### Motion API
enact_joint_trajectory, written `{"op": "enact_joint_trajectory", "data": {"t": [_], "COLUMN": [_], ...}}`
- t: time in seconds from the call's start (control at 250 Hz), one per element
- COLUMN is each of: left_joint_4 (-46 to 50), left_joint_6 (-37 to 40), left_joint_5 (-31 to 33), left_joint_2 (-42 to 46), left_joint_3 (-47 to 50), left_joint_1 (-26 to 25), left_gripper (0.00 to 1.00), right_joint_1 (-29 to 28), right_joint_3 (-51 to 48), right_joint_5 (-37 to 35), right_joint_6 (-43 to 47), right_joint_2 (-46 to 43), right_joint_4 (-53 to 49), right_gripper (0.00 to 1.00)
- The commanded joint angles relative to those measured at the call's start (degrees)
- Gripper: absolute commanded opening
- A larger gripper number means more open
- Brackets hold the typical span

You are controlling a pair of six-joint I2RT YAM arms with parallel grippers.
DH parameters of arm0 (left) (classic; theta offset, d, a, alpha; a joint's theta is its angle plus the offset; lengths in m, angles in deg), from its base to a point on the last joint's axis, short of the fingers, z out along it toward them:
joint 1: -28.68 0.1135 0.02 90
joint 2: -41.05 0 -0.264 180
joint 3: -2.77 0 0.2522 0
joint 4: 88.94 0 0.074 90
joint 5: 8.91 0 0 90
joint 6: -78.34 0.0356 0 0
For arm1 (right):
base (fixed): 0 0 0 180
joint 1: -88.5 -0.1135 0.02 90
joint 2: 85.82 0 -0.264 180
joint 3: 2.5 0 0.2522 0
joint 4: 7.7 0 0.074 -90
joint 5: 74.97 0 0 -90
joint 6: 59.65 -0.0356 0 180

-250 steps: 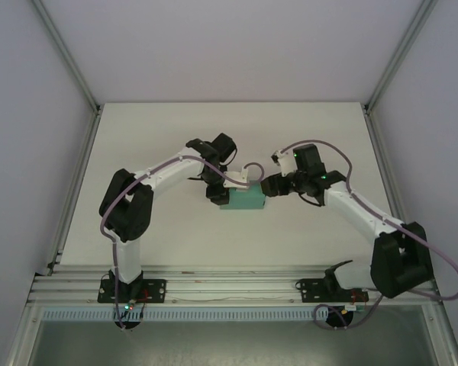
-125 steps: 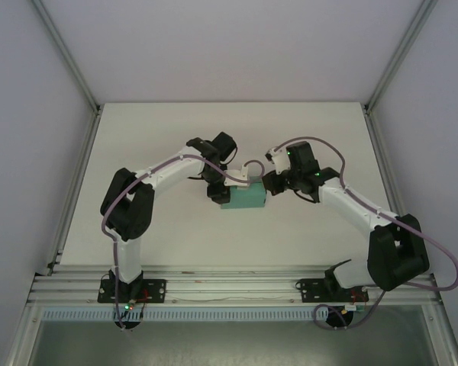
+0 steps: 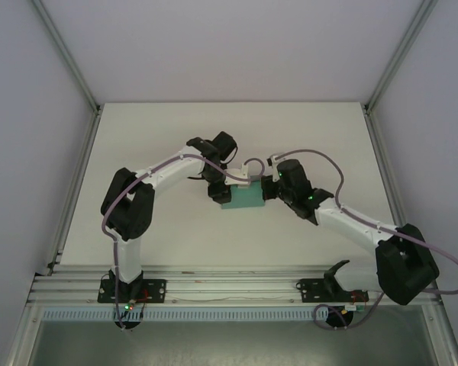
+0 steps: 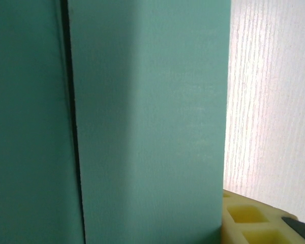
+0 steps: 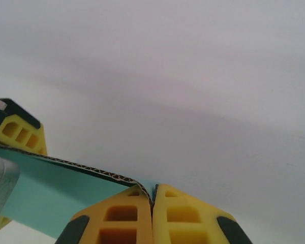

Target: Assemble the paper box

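White worktop (image 3: 137,137) inside a frame of aluminium posts (image 3: 69,69), pale walls all round.

The teal-green paper box (image 3: 243,200), a small flat rectangular shape in thin card, sits about mid-worktop, nearer the near edge than the far one, between the two arms.

Handling, as a judgement: very light. Panels are fairly stiff, since the cut edge shows corrugated fluting in the right wrist view, but folds and flaps will flex and crease if squeezed hard. The smooth matte face may slide on the worktop if pushed from one end alone. Best held across a narrow end or by a free flap edge, with the other end braced.

Looks: plain, unprinted, even teal. The left wrist view shows one dark seam where two panels (image 4: 142,122) meet, running straight with a narrow gap between them.

The left gripper (image 3: 217,194) is at the box's left end, jaws part-way apart and straddling it. One yellow finger (image 4: 249,223) lies against the box side, so it seems to hold the box.

The right gripper (image 3: 269,189) is at the right end, pads pressed together (image 5: 152,195). The card edge (image 5: 51,188) runs into their seam, so it looks to be nipping that edge.
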Motion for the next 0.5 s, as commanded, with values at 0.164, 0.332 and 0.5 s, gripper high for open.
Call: {"op": "enact_joint_trajectory", "data": {"t": [0.164, 0.332, 0.5], "left_joint_4": [1.5, 2.1, 1.5], "left_joint_6": [-0.9, -0.8, -1.0], "left_joint_5": [-1.0, -0.3, -0.3], "left_joint_2": [-1.0, -0.9, -0.4], "left_joint_3": [-0.5, -0.2, 0.4], "left_joint_1": [0.0, 0.0, 0.0], "left_gripper": [0.48, 0.48, 0.48], "right_joint_1": [-4.8, -4.9, -4.9], "right_joint_3": [-5.2, -7.4, -8.2], "right_joint_5": [-13.7, -16.3, -17.4], "right_joint_6": [2.2, 5.7, 7.2], "right_joint_2": [0.4, -0.9, -2.3], "right_joint_4": [9.7, 10.1, 9.7], "right_gripper": [0.01, 0.01, 0.01]}}
